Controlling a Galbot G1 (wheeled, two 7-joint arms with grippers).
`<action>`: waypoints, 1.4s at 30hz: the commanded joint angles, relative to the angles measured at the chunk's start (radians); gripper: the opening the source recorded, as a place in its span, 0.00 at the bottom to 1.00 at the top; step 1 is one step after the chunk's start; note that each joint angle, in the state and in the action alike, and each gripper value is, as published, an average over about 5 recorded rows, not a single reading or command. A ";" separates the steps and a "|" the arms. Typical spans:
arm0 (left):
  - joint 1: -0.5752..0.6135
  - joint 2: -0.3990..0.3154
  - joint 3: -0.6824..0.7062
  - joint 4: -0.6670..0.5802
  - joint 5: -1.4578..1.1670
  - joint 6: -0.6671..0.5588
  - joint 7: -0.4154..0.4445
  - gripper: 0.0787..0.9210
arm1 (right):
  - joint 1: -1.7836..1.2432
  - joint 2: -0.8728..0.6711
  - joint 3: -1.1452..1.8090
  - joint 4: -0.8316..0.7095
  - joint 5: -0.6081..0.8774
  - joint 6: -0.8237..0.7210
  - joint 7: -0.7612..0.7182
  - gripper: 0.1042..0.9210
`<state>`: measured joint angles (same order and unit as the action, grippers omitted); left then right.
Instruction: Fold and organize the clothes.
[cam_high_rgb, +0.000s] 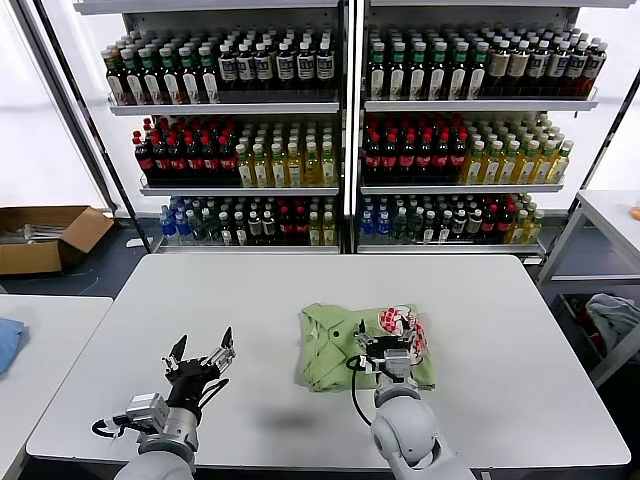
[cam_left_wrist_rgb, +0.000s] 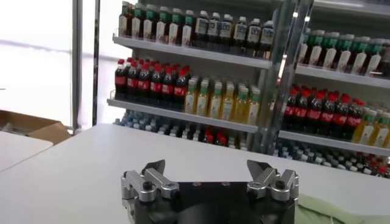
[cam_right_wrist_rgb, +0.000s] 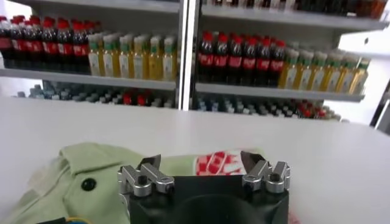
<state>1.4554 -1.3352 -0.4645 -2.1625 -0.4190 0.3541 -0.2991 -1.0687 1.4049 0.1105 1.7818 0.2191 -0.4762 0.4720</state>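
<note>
Bright, even overhead lighting; soft shadows lie on the table (cam_high_rgb: 480, 300). Daylight glare whitens the upper left of the left wrist view.

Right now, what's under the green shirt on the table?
The folded light green short-sleeved shirt lies flat on the white table, so only tabletop shows around it. Anything under it is covered. The right gripper hangs above the shirt, fingers open and empty.

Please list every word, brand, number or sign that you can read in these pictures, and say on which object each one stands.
None can be read.
Labels on the shelved drink bottles: too small and blurred.
Red-and-white print on the folded light green soft shirt: a pattern shows, no letters can be made out.
Brown cardboard box on the floor: no text visible.
</note>
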 joint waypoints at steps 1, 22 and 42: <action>0.000 -0.002 0.003 0.016 0.000 0.003 0.003 0.88 | 0.082 0.075 -0.024 -0.127 0.148 -0.059 0.087 0.88; 0.005 -0.003 0.012 0.031 0.000 0.010 0.009 0.88 | -0.006 0.029 0.038 0.085 0.191 0.009 0.019 0.88; -0.010 -0.008 0.026 0.053 0.002 0.014 0.009 0.88 | -0.350 -0.146 0.080 0.338 0.378 -0.044 0.125 0.88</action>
<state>1.4515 -1.3426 -0.4425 -2.1276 -0.4194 0.3673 -0.2900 -1.2516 1.3098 0.1683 2.0107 0.4412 -0.5175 0.5497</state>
